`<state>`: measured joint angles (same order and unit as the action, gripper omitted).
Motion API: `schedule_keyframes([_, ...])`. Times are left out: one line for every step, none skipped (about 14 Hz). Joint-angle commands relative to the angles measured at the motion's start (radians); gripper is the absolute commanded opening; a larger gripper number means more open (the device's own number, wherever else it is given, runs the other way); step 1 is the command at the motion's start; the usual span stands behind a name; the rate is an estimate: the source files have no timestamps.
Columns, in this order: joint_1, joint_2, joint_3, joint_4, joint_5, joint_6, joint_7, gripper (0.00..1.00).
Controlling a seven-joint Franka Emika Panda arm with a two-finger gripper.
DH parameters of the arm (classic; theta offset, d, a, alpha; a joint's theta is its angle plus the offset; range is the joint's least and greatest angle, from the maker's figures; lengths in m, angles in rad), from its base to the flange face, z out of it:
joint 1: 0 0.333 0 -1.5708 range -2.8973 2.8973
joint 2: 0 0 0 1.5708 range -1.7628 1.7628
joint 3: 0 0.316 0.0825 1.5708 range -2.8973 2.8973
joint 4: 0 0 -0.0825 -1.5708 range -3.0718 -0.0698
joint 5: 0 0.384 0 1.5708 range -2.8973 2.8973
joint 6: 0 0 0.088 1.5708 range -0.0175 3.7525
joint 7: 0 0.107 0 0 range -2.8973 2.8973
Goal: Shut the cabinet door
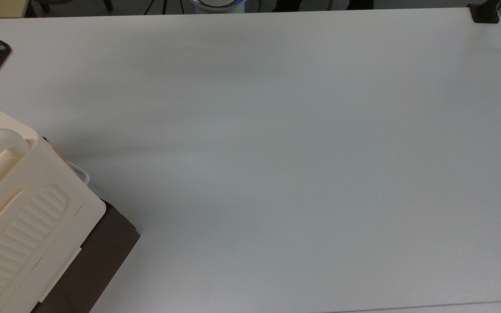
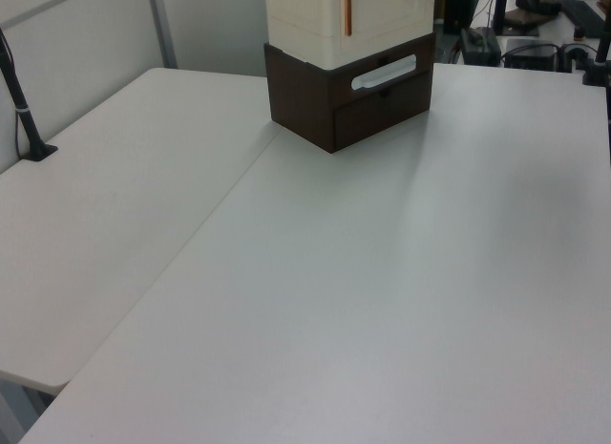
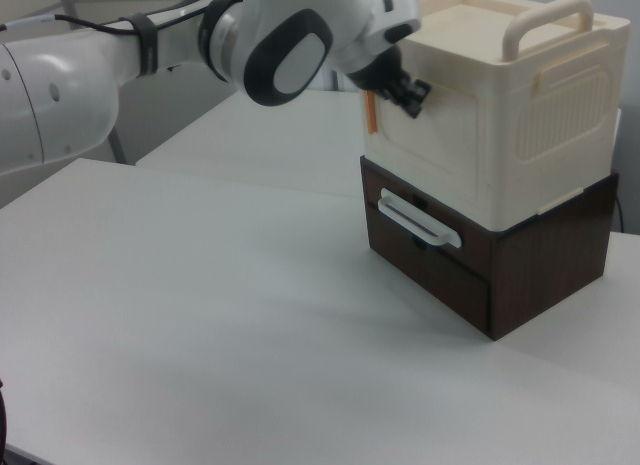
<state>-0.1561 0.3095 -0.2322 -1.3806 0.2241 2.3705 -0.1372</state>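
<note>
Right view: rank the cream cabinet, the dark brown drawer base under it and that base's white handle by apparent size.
1. cabinet, largest.
2. dark brown drawer base, somewhat smaller; both sit at a similar distance.
3. white handle, clearly smallest.

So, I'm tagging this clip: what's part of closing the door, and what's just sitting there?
Job:
cabinet door
cabinet
end effector, at the door

Just there:
dark brown drawer unit underneath
white drawer handle
black clamp at the table corner

Arm (image 3: pixel 120 55) outstretched, pincer (image 3: pixel 400 85) forward
</note>
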Motion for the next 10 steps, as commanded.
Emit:
schedule_keyframes([0.016,-0.058,0.054,-0.031,-0.072,-0.155,-0.021,0.00])
schedule_keyframes([0.020,-0.082,0.082,-0.032,-0.080,-0.230,-0.018,0.00])
schedule_keyframes([0.032,-0.104,0.097,-0.034,-0.097,-0.322,-0.016,0.00])
schedule_keyframes([0.053,-0.115,0.100,-0.034,-0.120,-0.382,-0.015,0.00])
schedule_keyframes([0.087,-0.125,0.100,-0.034,-0.159,-0.468,-0.013,0.00])
schedule_keyframes([0.124,-0.139,0.100,-0.034,-0.188,-0.547,-0.010,0.00])
schedule_keyframes([0.148,-0.147,0.100,-0.035,-0.204,-0.597,-0.002,0.00])
schedule_keyframes([0.176,-0.158,0.100,-0.035,-0.227,-0.656,0.011,0.00])
schedule_keyframes([0.202,-0.167,0.100,-0.035,-0.259,-0.704,0.024,0.01])
schedule_keyframes([0.234,-0.168,0.100,-0.035,-0.288,-0.746,0.037,0.01])
